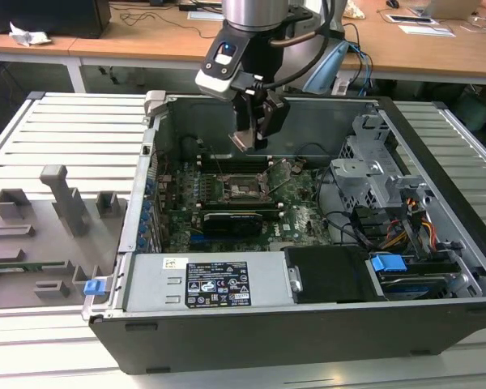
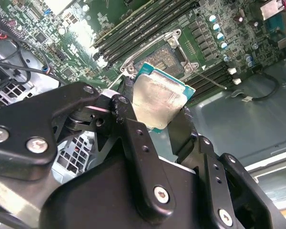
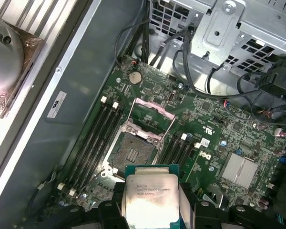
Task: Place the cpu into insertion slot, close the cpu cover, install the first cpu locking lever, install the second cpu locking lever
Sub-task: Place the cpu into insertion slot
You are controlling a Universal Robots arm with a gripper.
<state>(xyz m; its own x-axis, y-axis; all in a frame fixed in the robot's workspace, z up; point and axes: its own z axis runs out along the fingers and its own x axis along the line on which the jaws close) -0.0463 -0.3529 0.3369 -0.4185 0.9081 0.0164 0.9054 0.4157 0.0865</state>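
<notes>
My gripper (image 1: 245,139) hangs inside the open computer case, shut on the cpu (image 2: 157,101). The chip's silvery top faces both wrist cameras, and its green rim shows between the black fingers (image 2: 131,129). The cpu (image 3: 150,195) hovers well above the motherboard, near the insertion slot (image 3: 133,151), which lies bare and dark with a silver rim. The cpu cover (image 3: 154,110) stands swung up at the slot's edge toward the drive cage. In the exterior view the insertion slot (image 1: 247,188) sits almost straight below the gripper.
Long black memory slots (image 3: 93,138) flank the socket. A black card with heatsink (image 1: 231,220) lies just in front of it. A metal drive cage (image 1: 373,174) and cables (image 1: 348,223) fill the exterior view's right. A grey fixture plate (image 1: 40,235) lies outside the case.
</notes>
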